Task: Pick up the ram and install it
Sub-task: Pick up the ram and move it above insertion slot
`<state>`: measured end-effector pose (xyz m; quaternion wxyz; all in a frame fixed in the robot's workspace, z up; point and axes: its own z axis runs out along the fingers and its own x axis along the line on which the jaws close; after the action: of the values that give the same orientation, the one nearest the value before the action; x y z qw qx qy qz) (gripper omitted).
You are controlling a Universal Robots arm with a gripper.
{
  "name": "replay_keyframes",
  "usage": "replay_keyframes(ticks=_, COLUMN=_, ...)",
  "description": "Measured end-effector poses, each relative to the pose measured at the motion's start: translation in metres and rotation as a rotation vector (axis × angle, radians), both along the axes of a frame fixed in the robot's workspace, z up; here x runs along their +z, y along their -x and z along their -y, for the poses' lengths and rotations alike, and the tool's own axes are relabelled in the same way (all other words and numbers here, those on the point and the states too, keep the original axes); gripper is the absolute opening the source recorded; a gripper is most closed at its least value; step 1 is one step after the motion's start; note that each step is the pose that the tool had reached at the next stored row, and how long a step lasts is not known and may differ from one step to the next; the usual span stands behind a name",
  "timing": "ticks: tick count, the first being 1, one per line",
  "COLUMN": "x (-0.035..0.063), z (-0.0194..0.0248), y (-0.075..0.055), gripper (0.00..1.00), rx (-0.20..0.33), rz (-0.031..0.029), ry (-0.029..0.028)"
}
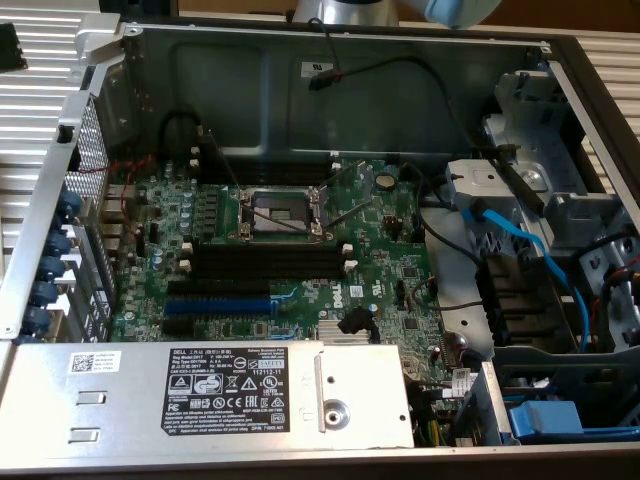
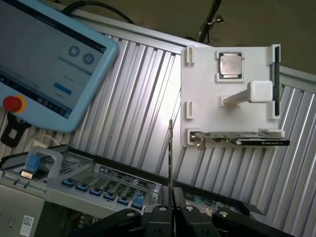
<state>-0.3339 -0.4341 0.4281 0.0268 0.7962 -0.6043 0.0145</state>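
Note:
My gripper (image 2: 171,210) is shut on a thin dark stick seen edge-on, the ram (image 2: 170,158), which stands straight out from between the black fingers (image 2: 159,217). It hangs over the ribbed metal table, near the edge of the open computer case (image 2: 74,187). In the exterior view the green motherboard (image 1: 380,250) lies in the case, with long black memory slots (image 1: 270,262) below the processor socket (image 1: 283,210). A blue expansion slot (image 1: 215,305) lies under them.
A white holder (image 2: 202,74) on the table carries a processor chip (image 2: 230,64), a thin green board on edge (image 2: 276,81) and a dark card (image 2: 247,139). A blue-framed teach pendant (image 2: 49,64) lies beside it. The power supply (image 1: 200,390), drive cage (image 1: 560,210) and cables (image 1: 520,240) ring the motherboard.

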Motion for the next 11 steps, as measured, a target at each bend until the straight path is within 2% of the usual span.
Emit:
replay_keyframes(ticks=5, x=0.0014, z=-0.0014, y=-0.0012, gripper=0.12, rx=-0.019, rz=-0.0001, ry=0.0000)
replay_keyframes(ticks=11, x=0.0041, z=-0.0015, y=-0.0013, gripper=0.12, rx=-0.090, rz=0.0000, ry=0.0001)
